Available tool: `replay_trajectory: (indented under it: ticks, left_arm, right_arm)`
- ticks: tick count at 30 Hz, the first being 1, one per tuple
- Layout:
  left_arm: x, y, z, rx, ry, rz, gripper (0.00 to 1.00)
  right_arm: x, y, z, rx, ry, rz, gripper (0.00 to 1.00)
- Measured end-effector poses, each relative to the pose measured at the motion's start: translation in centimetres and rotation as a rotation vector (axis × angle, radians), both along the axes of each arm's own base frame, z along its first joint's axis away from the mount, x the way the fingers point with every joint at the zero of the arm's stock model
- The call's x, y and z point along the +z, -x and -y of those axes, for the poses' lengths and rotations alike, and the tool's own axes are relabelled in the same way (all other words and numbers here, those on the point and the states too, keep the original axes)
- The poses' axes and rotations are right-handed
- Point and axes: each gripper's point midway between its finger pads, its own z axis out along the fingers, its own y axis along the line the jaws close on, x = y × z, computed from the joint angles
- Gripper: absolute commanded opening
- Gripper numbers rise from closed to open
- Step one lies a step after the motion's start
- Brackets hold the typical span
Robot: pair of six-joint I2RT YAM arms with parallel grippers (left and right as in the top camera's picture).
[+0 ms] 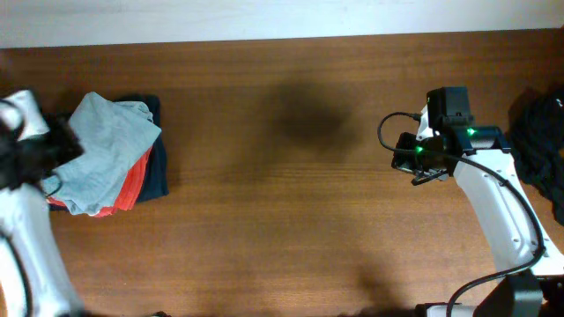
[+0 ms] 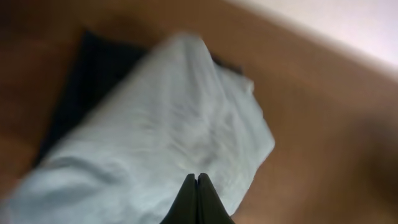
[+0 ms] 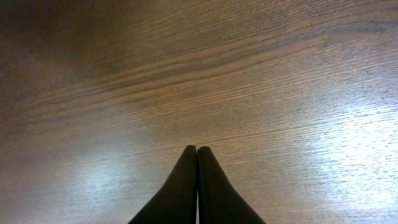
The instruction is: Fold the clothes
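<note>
pale t-shirt (image 1: 110,150) atop red garment (image 1: 130,187) and dark garment (image 1: 157,172) | left jaws closed | right jaws closed

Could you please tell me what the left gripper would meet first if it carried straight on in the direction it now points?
Most likely the pale grey-blue t-shirt: the left gripper, fingers shut, points straight at its cloth, which lies on a dark garment. How far off is unclear.

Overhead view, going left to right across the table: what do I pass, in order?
Left arm → pale blue t-shirt → open stretch of table → right gripper → black garment at the right edge.
</note>
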Motion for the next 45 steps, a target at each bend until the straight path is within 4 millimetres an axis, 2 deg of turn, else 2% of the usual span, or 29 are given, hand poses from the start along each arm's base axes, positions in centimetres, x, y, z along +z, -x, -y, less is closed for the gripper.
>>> replay_trajectory:
  ticks: [4,8,11,15,17,20,23,25,27,29,31,33,34,35,36,38,40,41,42,45]
  left_arm:
    - [-7.4,-2.3,2.3,-0.159,0.017,-0.174,0.01]
    - [-13.9,-2.9,3.1,-0.226,0.027,-0.322,0.01]
    - [-15.5,-2.9,3.0,-0.232,0.026,-0.356,0.01]
    - [-14.7,-2.8,2.8,-0.228,0.016,-0.36,0.0]
    - [-13.5,-2.6,2.8,-0.218,0.014,-0.362,0.04]
    - [-9.3,-2.7,2.8,-0.206,0.0,-0.313,0.15]
    - [-1.4,-3.0,3.3,-0.212,-0.045,-0.159,0.23]
    - [3.9,-2.5,4.5,-0.254,-0.081,-0.034,0.28]
    - [8.9,-1.2,6.6,-0.343,-0.127,0.091,0.3]
    - [12.3,1.1,9.8,-0.478,-0.162,0.181,0.32]
    - [13.8,3.2,12.9,-0.603,-0.183,0.226,0.37]
    - [14.2,4.8,15.4,-0.697,-0.192,0.237,0.46]
    - [14.2,5.4,16.3,-0.735,-0.2,0.234,0.65]
    - [14.2,5.8,17.0,-0.762,-0.206,0.232,0.99]
    - [14.2,6.1,17.4,-0.779,-0.217,0.232,0.99]
    - [14.2,6.5,18.0,-0.793,-0.232,0.23,0.99]
    - [14.4,6.9,18.1,-0.784,-0.241,0.228,0.99]
    - [14.5,7.2,18.0,-0.777,-0.249,0.229,0.99]
    - [14.6,7.4,18.0,-0.774,-0.254,0.23,0.99]
    - [14.8,8.3,18.0,-0.765,-0.26,0.225,0.99]
  right_arm:
    - [0.0,0.1,0.0,0.0,-0.001,-0.003,0.04]
    - [-0.1,0.4,0.0,0.0,-0.001,-0.015,0.04]
    - [-0.2,0.6,0.0,0.0,-0.001,-0.027,0.04]
    - [-0.2,0.6,0.0,0.001,-0.001,-0.027,0.04]
    - [-0.2,0.7,0.0,0.0,-0.001,-0.029,0.04]
    - [-0.2,0.7,0.0,0.0,-0.001,-0.029,0.04]
    - [-0.2,0.7,0.0,0.0,-0.001,-0.029,0.04]
    - [-0.1,0.6,0.0,0.0,-0.001,-0.027,0.05]
    - [0.3,0.5,0.0,0.013,0.004,-0.011,0.07]
    - [1.6,0.3,-0.1,0.033,0.009,0.029,0.11]
    - [4.0,0.1,-0.2,0.066,0.014,0.104,0.16]
    - [7.7,0.1,-0.5,0.112,0.025,0.222,0.19]
    - [9.6,0.3,-0.6,0.134,0.034,0.286,0.22]
    - [11.8,0.7,-0.6,0.154,0.046,0.357,0.27]
    - [14.3,1.5,-0.7,0.171,0.058,0.438,0.33]
    - [18.1,3.2,-0.8,0.194,0.083,0.567,0.64]
    - [21.2,5.2,-0.9,0.202,0.099,0.675,0.8]
    - [22.3,6.2,-0.9,0.212,0.112,0.718,0.93]
    - [23.2,7.1,-1.0,0.214,0.12,0.755,0.99]
    - [25.1,9.1,-1.1,0.22,0.132,0.836,0.99]
